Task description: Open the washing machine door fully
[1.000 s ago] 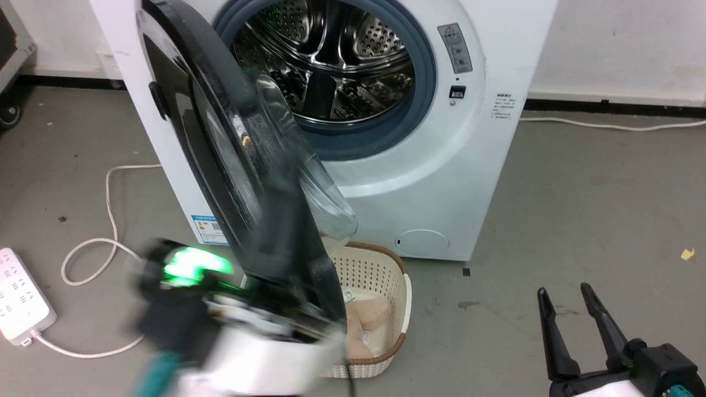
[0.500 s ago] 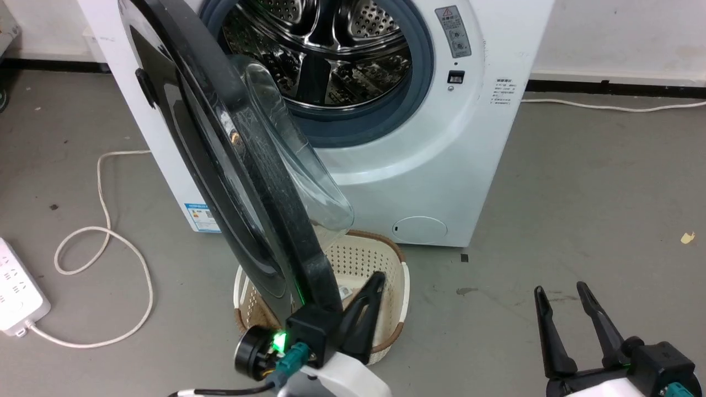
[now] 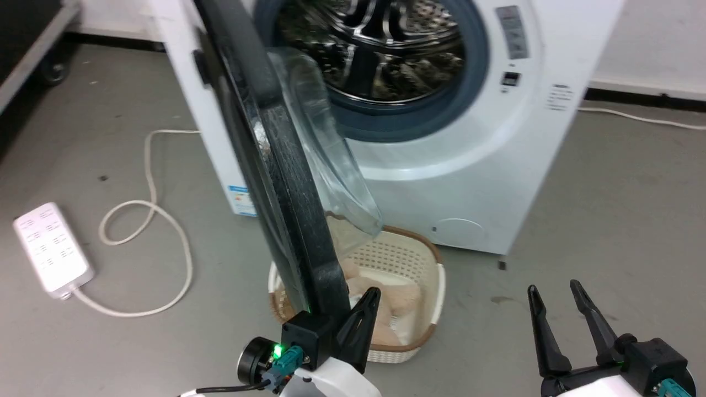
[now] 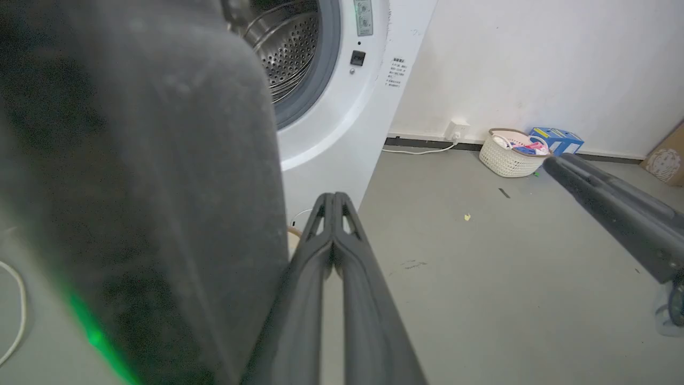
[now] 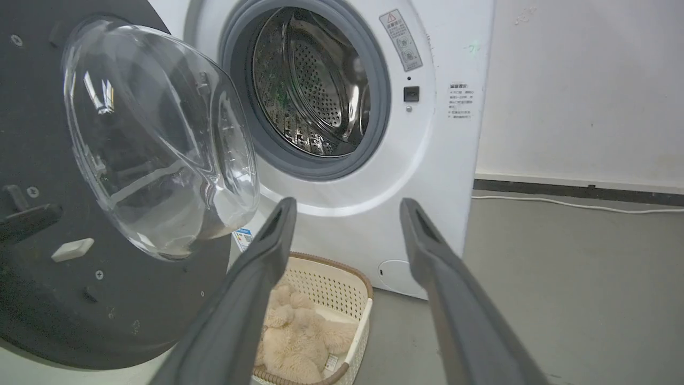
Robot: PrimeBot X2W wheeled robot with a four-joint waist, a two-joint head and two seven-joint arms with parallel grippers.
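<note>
The washing machine door [image 3: 287, 165] stands swung out from the white machine, edge-on in the head view, its clear glass bowl [image 3: 331, 143] bulging toward the drum [image 3: 380, 49]. My left gripper [image 3: 374, 292] is shut with nothing between its fingers, close against the inner side of the door's lower edge. The left wrist view has the door [image 4: 133, 187] as a blurred black mass just left of the closed fingertips [image 4: 334, 199]. My right gripper [image 3: 553, 286] hangs open at the lower right, apart from the door. From its wrist I see the door's inner face [image 5: 32, 176] and the bowl [image 5: 155, 139].
A cream basket [image 3: 424, 259] holding a plush toy sits on the floor under the door. A power strip [image 3: 52, 248] and a looped white cable [image 3: 149, 215] lie to the left. A second basket [image 4: 507, 155] and a blue box [image 4: 556, 140] stand by the far wall.
The head camera has shifted, so the machine sits further right in the picture. My left arm, a blur left of the door a second ago, now rests at its lower edge.
</note>
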